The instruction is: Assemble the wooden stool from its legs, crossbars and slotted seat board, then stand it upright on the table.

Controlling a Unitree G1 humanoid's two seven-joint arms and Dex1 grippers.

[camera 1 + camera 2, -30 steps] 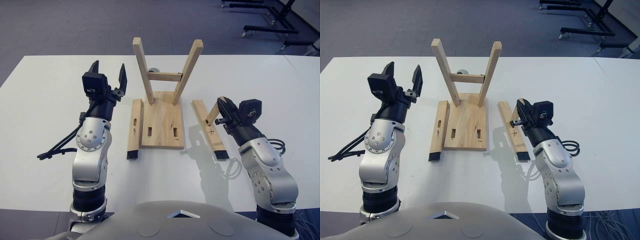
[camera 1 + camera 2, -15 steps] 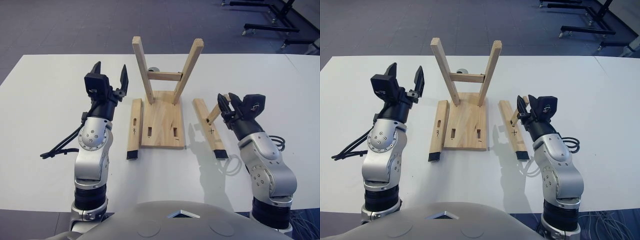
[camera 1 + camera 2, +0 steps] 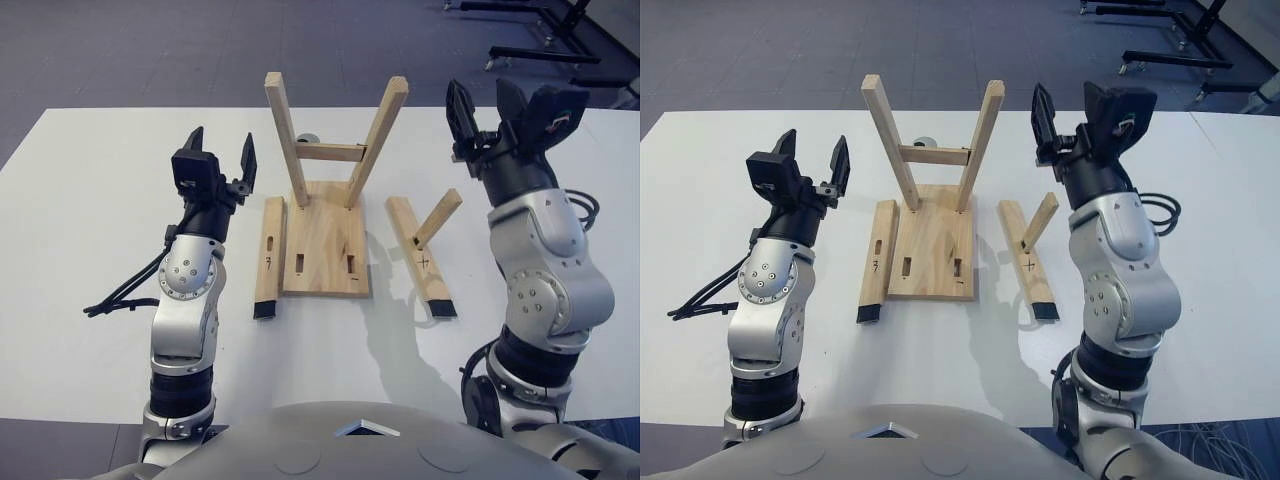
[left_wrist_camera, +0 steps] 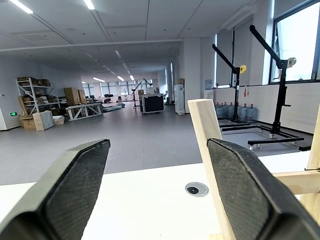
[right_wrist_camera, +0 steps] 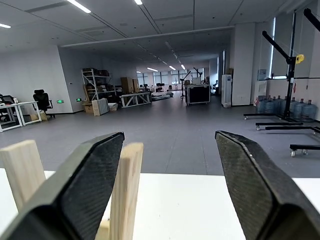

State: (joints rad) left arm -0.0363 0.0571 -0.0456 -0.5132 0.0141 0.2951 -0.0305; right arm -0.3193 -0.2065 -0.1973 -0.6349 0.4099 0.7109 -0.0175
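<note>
The slotted seat board (image 3: 325,240) lies flat mid-table with two legs (image 3: 284,135) standing in its far slots, joined by a crossbar (image 3: 330,153). A loose leg (image 3: 269,255) lies along the board's left side. Another leg (image 3: 420,258) lies on its right, with a short crossbar (image 3: 438,218) sticking up from it. My left gripper (image 3: 216,162) is open, held above the table left of the board. My right gripper (image 3: 484,105) is open and raised beside the right upright leg, holding nothing. Leg tops (image 5: 125,190) stand on either side of its left finger in the right wrist view.
A small round grommet (image 4: 195,188) sits in the tabletop behind the stool. Black cables (image 3: 120,295) trail beside my left arm, and more (image 3: 1155,215) by my right. Bare table (image 3: 90,200) spreads on both sides. Wheeled stands (image 3: 540,45) are on the floor beyond.
My right gripper has risen from low beside the right-hand leg and crossbar to up near the upright leg's top. The left gripper stays about where it was.
</note>
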